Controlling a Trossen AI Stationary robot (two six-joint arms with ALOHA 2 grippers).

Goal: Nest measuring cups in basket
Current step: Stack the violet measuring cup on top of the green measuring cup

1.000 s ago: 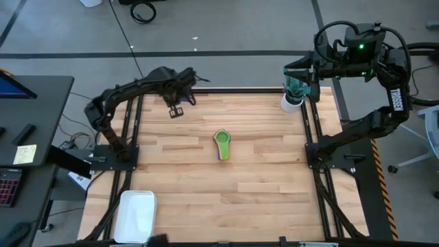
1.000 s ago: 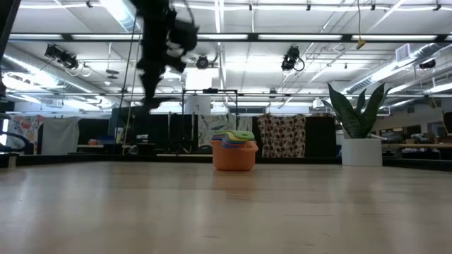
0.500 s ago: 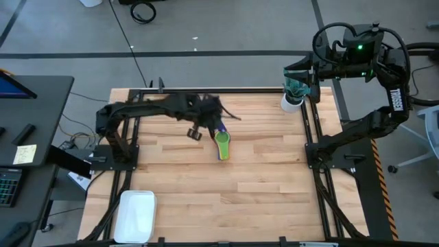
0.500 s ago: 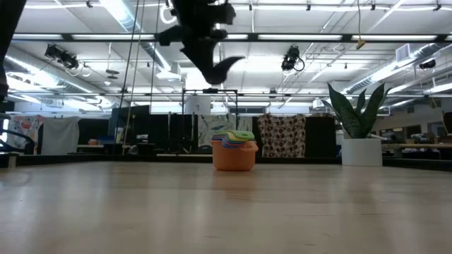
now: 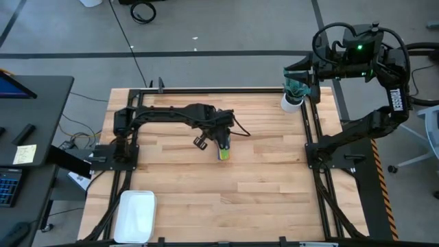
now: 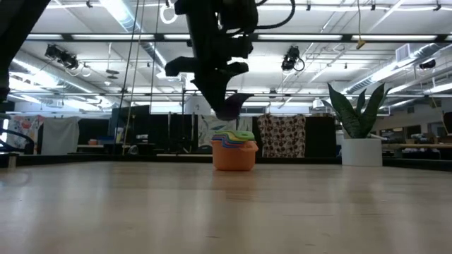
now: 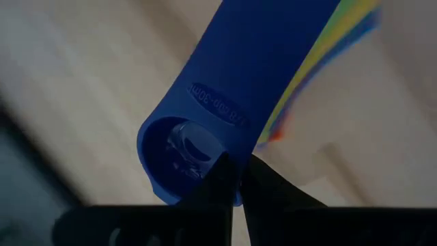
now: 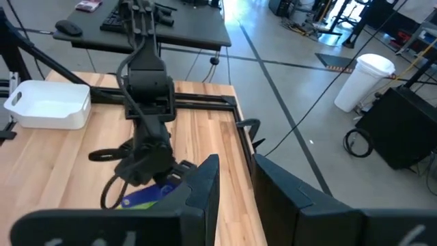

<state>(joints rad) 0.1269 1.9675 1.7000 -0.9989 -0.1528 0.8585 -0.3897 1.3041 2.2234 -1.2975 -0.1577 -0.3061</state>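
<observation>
Two dark fingers [image 7: 225, 179] of your left gripper [image 5: 221, 139] are almost closed, pinching a dark blue measuring cup above the others. The other cups sit stacked in the middle of the table [image 5: 267, 185]. The basket [image 5: 135, 215] lies at the table's near left corner. Your right gripper [image 8: 235, 184] waits, open, above the far right corner by the potted plant [image 5: 293, 95].

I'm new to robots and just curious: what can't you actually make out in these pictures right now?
- Left gripper: in the high view the arm's own body hides the fingers over the measuring cups.
- Cup count: the low view shows only stacked rims, too small to count.
- Basket: cut off by the high view's bottom edge.
</observation>
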